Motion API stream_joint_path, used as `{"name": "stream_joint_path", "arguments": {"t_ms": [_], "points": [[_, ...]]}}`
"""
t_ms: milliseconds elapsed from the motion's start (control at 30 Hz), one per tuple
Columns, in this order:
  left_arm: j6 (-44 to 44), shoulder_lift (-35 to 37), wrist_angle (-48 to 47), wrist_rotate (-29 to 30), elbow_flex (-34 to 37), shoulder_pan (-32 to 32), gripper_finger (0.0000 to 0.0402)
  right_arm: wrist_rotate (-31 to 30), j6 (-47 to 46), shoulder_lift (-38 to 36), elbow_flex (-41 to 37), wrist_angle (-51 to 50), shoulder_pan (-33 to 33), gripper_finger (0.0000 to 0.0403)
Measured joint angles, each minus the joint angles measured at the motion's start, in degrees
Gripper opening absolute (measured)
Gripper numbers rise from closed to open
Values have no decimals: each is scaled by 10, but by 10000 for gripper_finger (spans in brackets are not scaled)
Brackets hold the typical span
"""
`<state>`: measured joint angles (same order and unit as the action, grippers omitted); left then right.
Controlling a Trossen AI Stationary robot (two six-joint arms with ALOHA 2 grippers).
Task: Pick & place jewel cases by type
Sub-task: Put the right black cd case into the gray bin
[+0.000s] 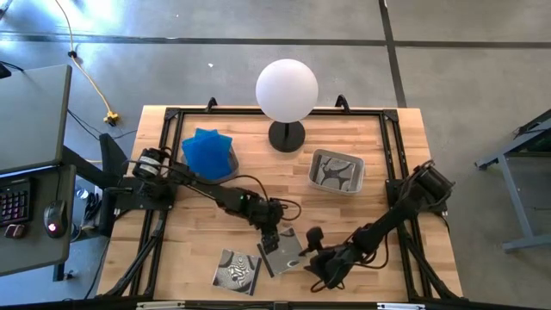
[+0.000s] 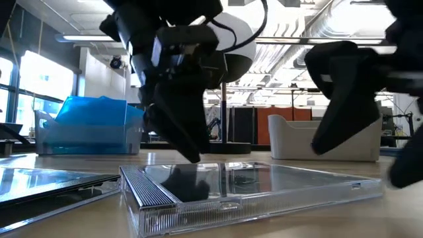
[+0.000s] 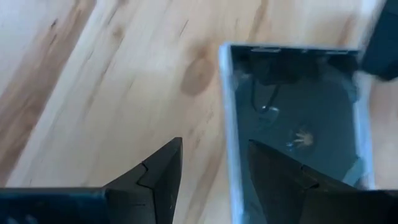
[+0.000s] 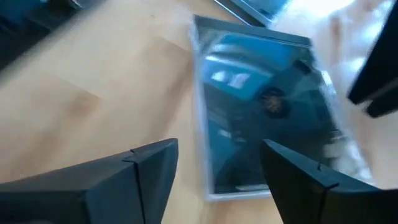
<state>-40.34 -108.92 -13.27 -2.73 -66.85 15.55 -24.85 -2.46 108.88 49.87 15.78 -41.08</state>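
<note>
A clear jewel case with a dark inside (image 1: 284,250) lies flat on the wooden table near its front edge. My left gripper (image 3: 214,180) is open, slanting down, with one finger on each side of the case's left edge. My right gripper (image 4: 217,174) is part open and hangs just over the case's right side (image 2: 357,188). A jewel case with black-and-white swirls (image 1: 237,269) lies flat to the left of it. Blue jewel cases (image 1: 209,153) are stacked in the left grey tub. Another swirled case lies in the right grey tub (image 1: 336,170). My left gripper's fingers (image 3: 273,174) straddle the case's left edge (image 3: 227,143), slanting down from the table's far left. I cannot tell whether they touch the case, which lies flat on the table.
A lamp with a white globe (image 1: 287,90) stands at the table's far middle. A black frame (image 1: 392,146) runs round the table top. Bare wood lies between the two tubs and the cases.
</note>
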Motion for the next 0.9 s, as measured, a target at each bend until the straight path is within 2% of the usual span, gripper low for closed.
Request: {"name": "stream_joint_path", "arguments": {"t_ms": [133,500,900], "points": [[-3,0,1,9,0,2,177,-29,27,16,0,3,2,218],[-8,-3,4,5,0,2,177,-41,45,19,0,8,7,216],[-108,-70,106,-92,-2,-1,177,-42,121,19,0,-2,26,216]]}}
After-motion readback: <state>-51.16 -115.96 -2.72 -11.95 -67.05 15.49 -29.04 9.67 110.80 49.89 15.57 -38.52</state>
